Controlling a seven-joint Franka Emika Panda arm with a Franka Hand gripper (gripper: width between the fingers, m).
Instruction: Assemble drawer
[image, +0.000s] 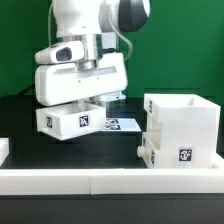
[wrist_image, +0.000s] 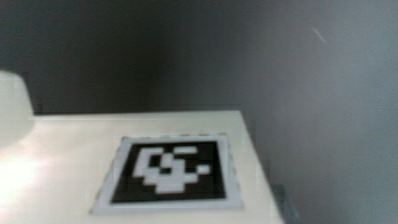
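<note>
My gripper (image: 80, 100) sits straight down on a small white drawer tray (image: 62, 120) at the exterior view's left. The tray carries a black-and-white tag (image: 82, 121), hangs close under the hand and looks slightly tilted. My fingertips are hidden by the tray. In the wrist view a white face of the tray (wrist_image: 71, 150) with its tag (wrist_image: 173, 170) fills the lower part, very close, and no fingers show. The tall hollow box (image: 182, 122) with a tag (image: 185, 155) stands at the exterior view's right. A second small tray (image: 147, 150) sits against its lower left side.
The marker board (image: 122, 125) lies flat on the black table between the held tray and the box. A low white border rail (image: 100, 181) runs along the front. A white piece (image: 3, 150) shows at the exterior view's left edge.
</note>
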